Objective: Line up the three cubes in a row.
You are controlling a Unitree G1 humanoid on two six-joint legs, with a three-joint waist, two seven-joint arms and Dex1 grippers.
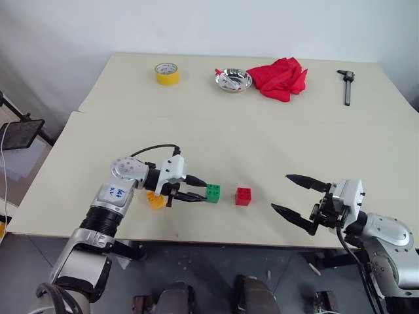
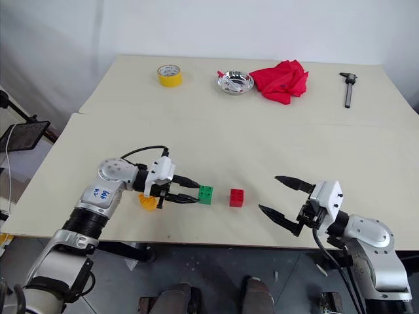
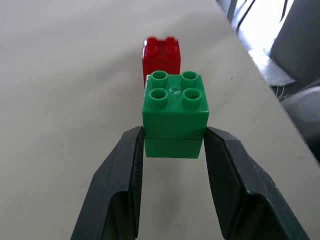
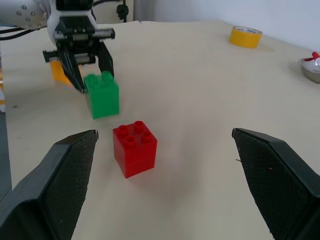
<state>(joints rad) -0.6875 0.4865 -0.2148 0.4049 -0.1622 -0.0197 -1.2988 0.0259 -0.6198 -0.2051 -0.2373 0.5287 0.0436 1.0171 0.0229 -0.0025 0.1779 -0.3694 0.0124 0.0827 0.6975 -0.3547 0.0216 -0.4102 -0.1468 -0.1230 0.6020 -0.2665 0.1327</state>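
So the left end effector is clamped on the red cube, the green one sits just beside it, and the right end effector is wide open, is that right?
Not quite. The left end effector is clamped on the green cube, as the left wrist view shows; the red cube sits free just beside it. The right end effector is wide open.

Green cube (image 4: 102,95) in left hand (image 4: 84,64) (red cube (image 4: 134,148) nearby)

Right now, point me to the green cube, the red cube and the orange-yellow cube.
green cube (image 3: 175,107): left wrist view, studded top face, held in the left gripper.
red cube (image 1: 243,196): left eye view, middle of the front face.
orange-yellow cube (image 1: 156,201): left eye view, visible part beside the left gripper.
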